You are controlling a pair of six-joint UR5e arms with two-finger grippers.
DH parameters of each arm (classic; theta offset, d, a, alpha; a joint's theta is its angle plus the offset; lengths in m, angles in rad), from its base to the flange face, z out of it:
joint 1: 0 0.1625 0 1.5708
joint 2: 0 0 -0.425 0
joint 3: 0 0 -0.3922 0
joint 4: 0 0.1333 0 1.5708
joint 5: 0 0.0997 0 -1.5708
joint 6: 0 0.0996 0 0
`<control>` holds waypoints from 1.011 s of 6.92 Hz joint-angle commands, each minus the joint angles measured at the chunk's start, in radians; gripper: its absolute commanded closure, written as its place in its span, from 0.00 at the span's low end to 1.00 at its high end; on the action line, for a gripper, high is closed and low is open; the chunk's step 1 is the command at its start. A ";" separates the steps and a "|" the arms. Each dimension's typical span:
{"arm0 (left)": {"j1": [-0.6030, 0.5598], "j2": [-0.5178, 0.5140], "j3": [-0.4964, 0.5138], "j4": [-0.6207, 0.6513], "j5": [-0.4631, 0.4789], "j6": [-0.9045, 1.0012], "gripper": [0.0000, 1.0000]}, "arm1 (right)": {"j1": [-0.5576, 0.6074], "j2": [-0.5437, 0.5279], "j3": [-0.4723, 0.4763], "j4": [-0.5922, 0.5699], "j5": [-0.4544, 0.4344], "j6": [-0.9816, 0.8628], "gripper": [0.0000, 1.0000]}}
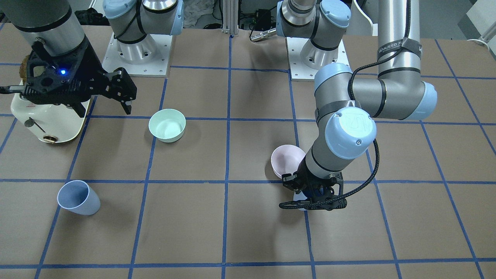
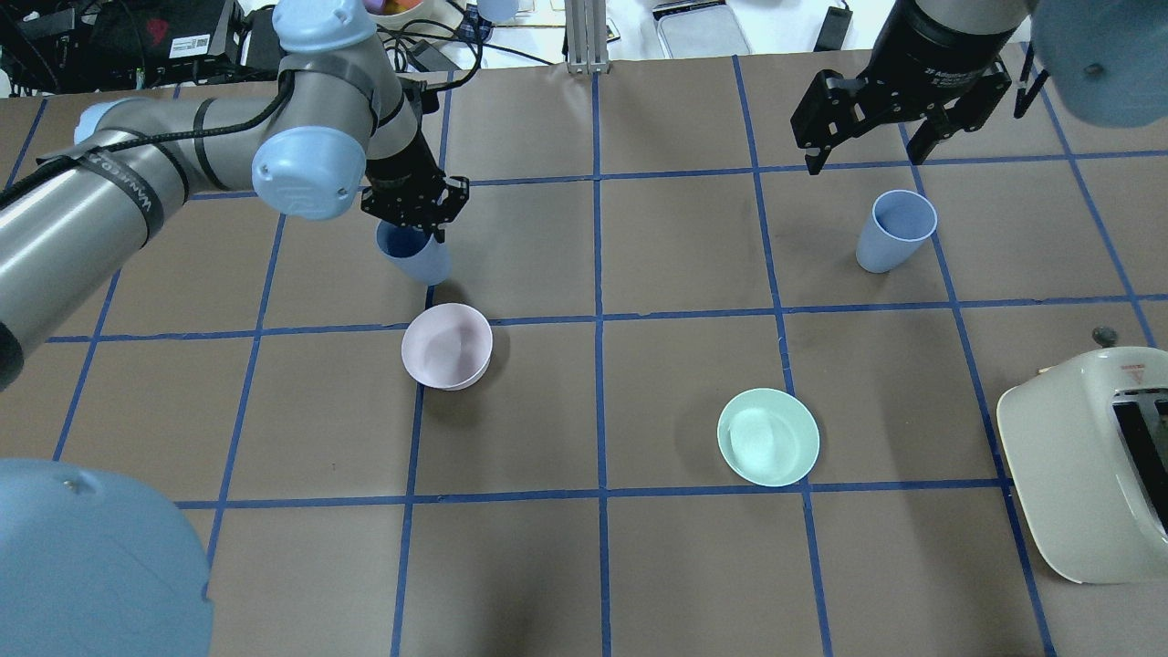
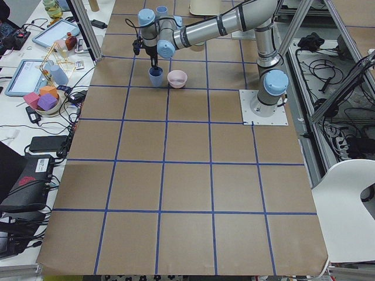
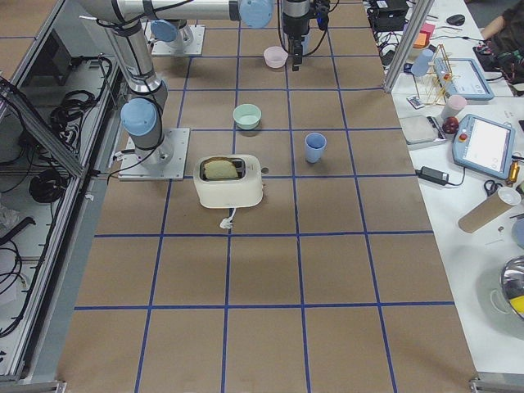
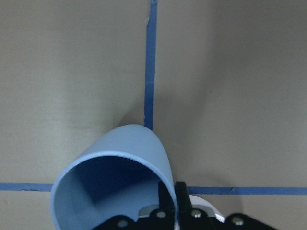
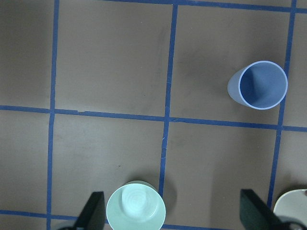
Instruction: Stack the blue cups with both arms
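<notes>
Contact on my left side: the black two-finger left gripper [image 2: 412, 224] is clamped on the wall of one small, tapered, pale periwinkle-blue plastic tumbler, my held cup [image 2: 422, 263]; the left wrist view shows me one finger [image 5: 166, 199] inside the rim and the other outside it. The held cup hangs mouth-up under the claw, next to a blue tape line [image 5: 150, 62], just beside the round pale pink plastic bowl [image 2: 447, 347] and not touching it in the overhead view; I cannot tell from here whether its base rests on the brown paper-covered table [image 2: 511, 575] or sits just clear of it; from the front camera the silver-grey left arm [image 1: 350, 133] hides nearly all of it. The black two-finger right gripper [image 2: 867, 155] hangs high above the table with its fingers spread wide apart; its wrist view looks straight down on the other periwinkle-blue plastic tumbler, the free cup [image 6: 259, 86], upright, mouth up, standing alone close to a tape line; the two cups are well apart, on opposite halves of the table. The round mint-green plastic bowl [image 2: 768, 436] sits nearer the robot than the free cup and apart from it; the cream-white toaster [image 2: 1077, 474] sits on the table's right half, a slice of bread [image 4: 219, 168] in its slot.
</notes>
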 commanded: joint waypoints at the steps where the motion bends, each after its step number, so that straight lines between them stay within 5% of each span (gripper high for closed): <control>1: -0.104 -0.118 0.261 -0.078 -0.025 -0.199 1.00 | -0.001 0.000 0.000 0.001 0.000 -0.001 0.00; 3: -0.223 -0.269 0.431 -0.058 -0.046 -0.361 1.00 | -0.003 0.000 0.000 0.003 -0.003 -0.003 0.00; 5: -0.252 -0.332 0.445 -0.057 -0.010 -0.351 1.00 | -0.003 0.000 0.000 0.003 -0.007 -0.004 0.00; 6: -0.258 -0.348 0.445 -0.055 0.039 -0.349 0.71 | -0.003 0.000 0.000 0.002 -0.007 -0.006 0.00; 7: -0.260 -0.354 0.445 -0.055 0.050 -0.345 0.22 | -0.003 0.000 0.000 0.003 -0.007 -0.006 0.00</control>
